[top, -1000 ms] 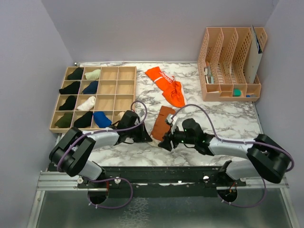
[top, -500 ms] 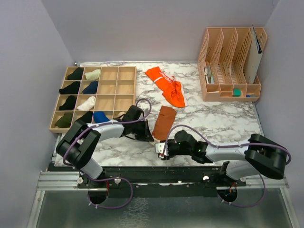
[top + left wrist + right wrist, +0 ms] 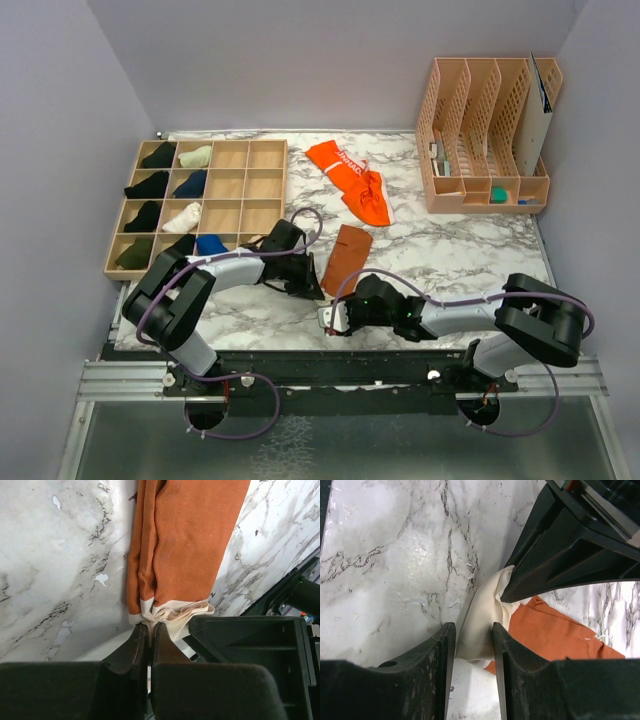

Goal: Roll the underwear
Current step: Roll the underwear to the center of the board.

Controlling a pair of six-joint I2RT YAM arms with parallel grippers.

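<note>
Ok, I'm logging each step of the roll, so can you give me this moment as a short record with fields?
item in work: rust-brown underwear, folded into a long strip on the table
left gripper: shut on its cream waistband
right gripper: jaws either side of the same band; grip unclear
orange underwear: farther back, untouched
rolling: not started

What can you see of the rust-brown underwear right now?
The rust-brown underwear is soft, matte cloth folded into a long narrow strip. It lies flat and unrolled on the marble table, just ahead of both arms. Its near end carries a crumpled cream band. The left gripper is shut on that band. The right gripper straddles the same band, but I cannot tell whether it pinches it.
</note>
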